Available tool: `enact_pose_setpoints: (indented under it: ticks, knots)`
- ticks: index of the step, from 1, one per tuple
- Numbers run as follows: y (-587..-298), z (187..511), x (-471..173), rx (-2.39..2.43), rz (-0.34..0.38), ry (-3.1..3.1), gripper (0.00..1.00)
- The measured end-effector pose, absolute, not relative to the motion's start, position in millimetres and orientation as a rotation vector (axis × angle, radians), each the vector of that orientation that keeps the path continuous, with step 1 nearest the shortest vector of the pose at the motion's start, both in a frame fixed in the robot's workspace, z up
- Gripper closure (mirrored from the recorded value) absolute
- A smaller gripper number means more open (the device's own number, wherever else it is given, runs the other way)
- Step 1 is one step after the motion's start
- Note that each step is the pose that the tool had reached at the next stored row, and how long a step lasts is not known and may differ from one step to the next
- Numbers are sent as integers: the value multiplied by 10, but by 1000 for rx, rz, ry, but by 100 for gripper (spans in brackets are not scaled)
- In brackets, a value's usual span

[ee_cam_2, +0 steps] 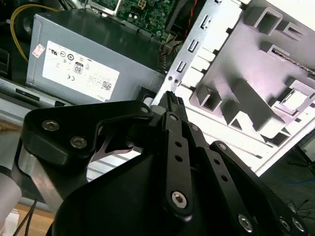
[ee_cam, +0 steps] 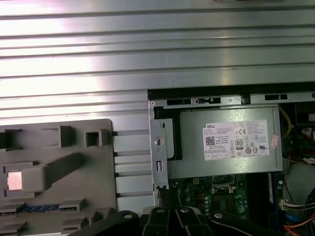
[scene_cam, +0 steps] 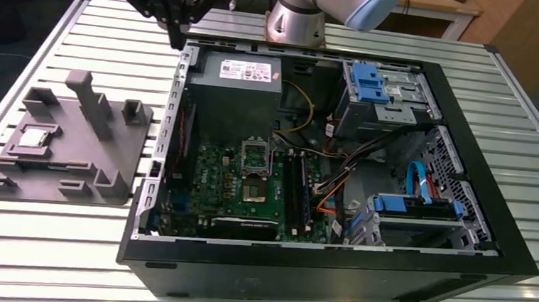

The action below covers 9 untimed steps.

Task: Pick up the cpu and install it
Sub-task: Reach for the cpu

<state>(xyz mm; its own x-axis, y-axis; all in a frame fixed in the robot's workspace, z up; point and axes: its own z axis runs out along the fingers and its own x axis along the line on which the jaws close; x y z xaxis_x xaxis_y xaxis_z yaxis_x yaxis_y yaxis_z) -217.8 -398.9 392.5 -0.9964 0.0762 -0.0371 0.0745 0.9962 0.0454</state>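
The cpu (scene_cam: pixel 35 138) is a small pale silver square lying in a recess of the grey tray (scene_cam: pixel 108 147), at the exterior view's left. It also shows in both wrist views, cpu (ee_cam_2: pixel 295 101) and cpu (ee_cam: pixel 15 181), still seated in the tray (ee_cam: pixel 74 196). My gripper (scene_cam: pixel 177 43) hangs high above the case's far left corner, well away from the cpu. Its black fingers (ee_cam_2: pixel 170 98) meet at the tips, shut on nothing. The silvery socket frame (scene_cam: pixel 255 157) sits on the green board (scene_cam: pixel 238 191) inside the open case.
The open black computer case (scene_cam: pixel 493 209) fills the table's middle. Its big grey labelled power supply (scene_cam: pixel 234 91) lies just below the gripper. Cables and blue drive brackets (scene_cam: pixel 364 83) crowd the right side. The slatted metal table (scene_cam: pixel 54 250) surrounds both case and tray.
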Motion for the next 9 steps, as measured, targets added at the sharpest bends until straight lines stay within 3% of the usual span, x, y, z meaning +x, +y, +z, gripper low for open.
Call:
enact_pose_setpoints:
  ticks: [9]
  knots:
    - [-3988,3917,-2432,117,68,3096,90]
